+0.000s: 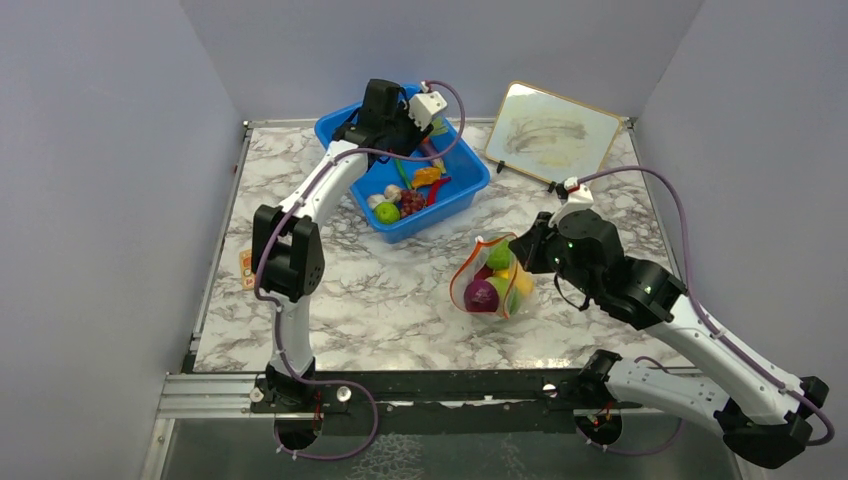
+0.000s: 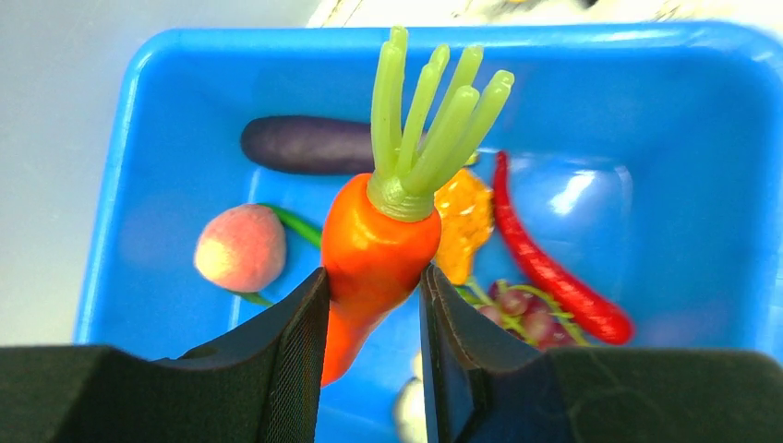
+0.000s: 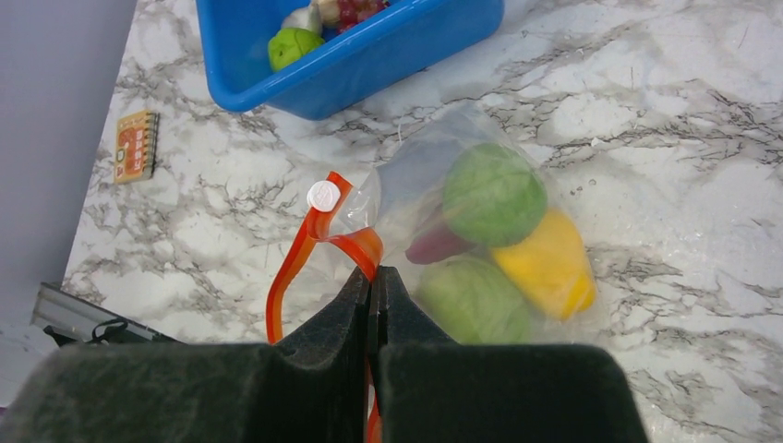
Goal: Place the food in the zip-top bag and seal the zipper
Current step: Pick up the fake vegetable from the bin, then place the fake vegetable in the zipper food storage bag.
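My left hand (image 2: pixel 372 297) grasps the carrot (image 2: pixel 380 242) over the blue bin (image 2: pixel 129 157) at the far edge of the surface (image 1: pixel 380 300). My right hand (image 3: pixel 373 281) is clenched on the zipper (image 3: pixel 309 242). The zip-top bag (image 3: pixel 411 180) lies right of centre.

You see the carrot (image 2: pixel 374 249) as smooth moulded plastic with a soft sheen, its green top slightly translucent. The blue bin (image 2: pixel 148 111) around it is glossy hard plastic with white highlights on its floor. In it, the red chili (image 2: pixel 554 272) shines glossy, while the peach (image 2: pixel 240 249) and eggplant (image 2: pixel 305 145) look matt. On the left gripper (image 2: pixel 374 272), the fingers (image 2: pixel 297 360) carry a finely ribbed, matt black facing. Your zip-top bag (image 3: pixel 406 175) is thin, clear, crinkled film; its zipper (image 3: pixel 294 258) is a smooth, opaque orange strip. The table (image 1: pixel 400 300) has a marble-patterned, low-sheen top, with a bare metal rail (image 1: pixel 210 395) along its near edge.
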Robot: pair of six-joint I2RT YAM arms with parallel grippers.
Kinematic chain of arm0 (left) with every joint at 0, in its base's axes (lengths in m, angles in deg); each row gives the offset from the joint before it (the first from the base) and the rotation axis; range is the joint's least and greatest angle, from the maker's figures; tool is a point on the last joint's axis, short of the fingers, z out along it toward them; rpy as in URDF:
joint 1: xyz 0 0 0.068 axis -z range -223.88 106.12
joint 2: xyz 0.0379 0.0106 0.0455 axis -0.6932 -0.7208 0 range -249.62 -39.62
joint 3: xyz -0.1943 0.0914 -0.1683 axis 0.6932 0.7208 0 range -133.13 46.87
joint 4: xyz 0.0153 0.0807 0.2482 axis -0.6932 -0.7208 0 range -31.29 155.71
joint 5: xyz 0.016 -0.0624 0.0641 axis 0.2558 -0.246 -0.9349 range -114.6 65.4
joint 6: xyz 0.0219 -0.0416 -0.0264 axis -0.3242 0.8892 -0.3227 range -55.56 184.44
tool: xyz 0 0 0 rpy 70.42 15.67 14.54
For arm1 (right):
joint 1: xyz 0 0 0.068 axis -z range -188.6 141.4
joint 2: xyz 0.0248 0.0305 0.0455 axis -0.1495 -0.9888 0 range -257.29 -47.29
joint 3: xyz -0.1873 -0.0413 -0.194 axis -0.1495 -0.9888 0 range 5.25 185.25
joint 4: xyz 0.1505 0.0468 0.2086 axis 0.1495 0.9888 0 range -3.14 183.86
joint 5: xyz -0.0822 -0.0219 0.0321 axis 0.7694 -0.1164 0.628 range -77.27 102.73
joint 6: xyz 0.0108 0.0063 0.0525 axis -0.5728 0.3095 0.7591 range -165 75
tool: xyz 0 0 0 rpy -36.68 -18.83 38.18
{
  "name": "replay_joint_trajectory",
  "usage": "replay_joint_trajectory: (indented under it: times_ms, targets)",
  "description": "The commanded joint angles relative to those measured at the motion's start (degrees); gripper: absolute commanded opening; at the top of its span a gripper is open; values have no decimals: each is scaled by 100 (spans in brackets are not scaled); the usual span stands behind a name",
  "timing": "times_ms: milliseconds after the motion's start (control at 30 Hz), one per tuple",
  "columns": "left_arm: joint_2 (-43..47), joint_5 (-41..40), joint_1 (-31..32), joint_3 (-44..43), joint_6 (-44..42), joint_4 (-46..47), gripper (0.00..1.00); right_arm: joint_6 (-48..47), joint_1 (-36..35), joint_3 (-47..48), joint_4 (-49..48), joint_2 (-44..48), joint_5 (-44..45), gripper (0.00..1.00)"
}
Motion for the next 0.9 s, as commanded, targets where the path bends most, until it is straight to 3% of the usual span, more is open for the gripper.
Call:
replay_joint_trajectory:
  times_ms: [0, 333, 667, 867]
  targets:
    - [758, 699, 12, 545, 1446, 610, 26, 127, 0, -53, -479, 102, -180, 1]
    - [2699, 1733, 18, 2994, 4137, 2954, 26, 343, 0, -176, -825, 20, -628, 1]
    - [4187, 2607, 14, 4636, 5550, 4044, 25, 690, 0, -240, -1139, 17, -1073, 1]
    - [4931, 3066, 26, 5317, 6110, 4096, 24, 882, 0, -418, -1358, -24, -1173, 1]
